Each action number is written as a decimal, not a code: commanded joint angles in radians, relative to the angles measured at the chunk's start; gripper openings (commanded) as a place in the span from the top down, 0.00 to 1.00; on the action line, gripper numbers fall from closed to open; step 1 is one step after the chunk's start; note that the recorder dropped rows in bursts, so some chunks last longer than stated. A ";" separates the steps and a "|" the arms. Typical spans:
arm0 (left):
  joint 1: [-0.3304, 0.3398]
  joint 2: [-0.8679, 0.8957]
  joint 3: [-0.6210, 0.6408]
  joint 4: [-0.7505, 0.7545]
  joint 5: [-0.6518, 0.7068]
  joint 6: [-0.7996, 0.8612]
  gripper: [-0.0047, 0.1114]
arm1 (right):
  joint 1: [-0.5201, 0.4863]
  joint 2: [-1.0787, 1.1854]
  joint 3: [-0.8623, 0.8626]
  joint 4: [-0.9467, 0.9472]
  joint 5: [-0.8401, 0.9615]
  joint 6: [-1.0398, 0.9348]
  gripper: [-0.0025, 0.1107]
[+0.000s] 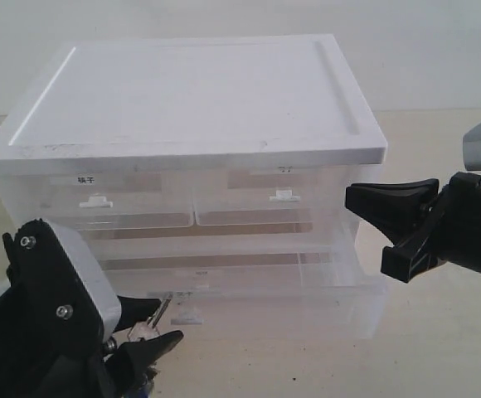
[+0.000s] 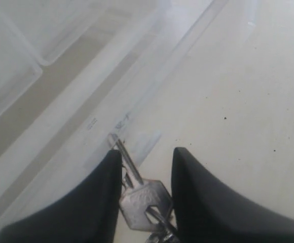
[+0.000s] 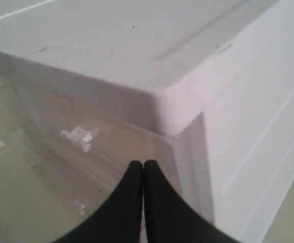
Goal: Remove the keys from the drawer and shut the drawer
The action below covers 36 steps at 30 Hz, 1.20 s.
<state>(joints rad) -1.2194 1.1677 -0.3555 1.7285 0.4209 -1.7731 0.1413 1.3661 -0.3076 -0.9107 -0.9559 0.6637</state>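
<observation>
The keys (image 2: 143,200) are silvery-grey metal, one with a flat angular head and a long narrow blade pointing forward, bunched with others on a ring. They sit outside the drawer (image 1: 307,300), pinched between the two black fingers of the left pincer (image 2: 147,151). The blade tip lies just beside the drawer's small white handle (image 1: 187,316). Writing is scarce and faint. The drawer front carries a small label (image 2: 121,120) with dark marks too blurred to read. Each of the two half-width top drawers (image 1: 99,207) (image 1: 265,203) also has a strip label with dark characters that cannot be made out. The drawer is translucent plastic and full width. It stands pulled forward out of the cabinet (image 1: 191,91), whose flat lid is white with a raised rim, and its front wall juts past the tiers above onto the pale counter (image 1: 439,340). What the frosted top drawers hold cannot be told. The right pincer (image 3: 143,169) has its black fingers pressed together with nothing between them, close to the cabinet's right front corner just under the lid. Whether it touches the plastic is unclear.
</observation>
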 commanded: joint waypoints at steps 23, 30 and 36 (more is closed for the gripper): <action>0.003 0.236 -0.049 0.016 0.239 -0.070 0.92 | -0.001 0.002 -0.006 0.013 -0.004 0.002 0.98; 0.032 0.235 -0.104 0.016 0.248 -0.046 0.92 | -0.001 0.002 -0.006 0.007 -0.005 0.006 0.98; 0.125 0.235 -0.104 0.016 0.143 -0.042 0.92 | -0.001 0.002 -0.006 0.007 -0.007 0.006 0.98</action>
<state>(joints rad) -1.1256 1.4028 -0.4532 1.7376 0.6025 -1.8239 0.1413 1.3661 -0.3076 -0.9107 -0.9559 0.6649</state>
